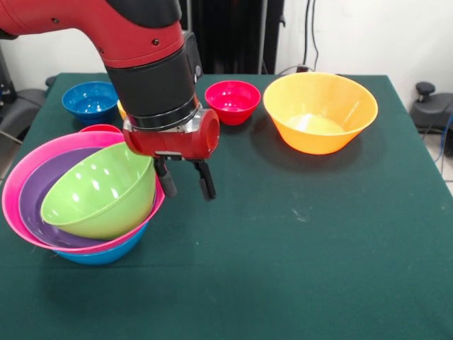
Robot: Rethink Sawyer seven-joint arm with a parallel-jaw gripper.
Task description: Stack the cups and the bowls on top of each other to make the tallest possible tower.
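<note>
Leaning tower (85, 205): green bowl (99, 188) nested in purple, pink, blue.

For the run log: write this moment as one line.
end effector: open, empty, beside tower | tower: green bowl tilted in purple, pink, on blue | loose: orange bowl, red bowl, dark blue bowl

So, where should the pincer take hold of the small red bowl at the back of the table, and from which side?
Probably the red bowl is best gripped at its thin rim, from above: it stands upright and open, apart from the orange bowl, so one finger can go inside the wall and one outside. The pincer is open now, holding nothing.
</note>
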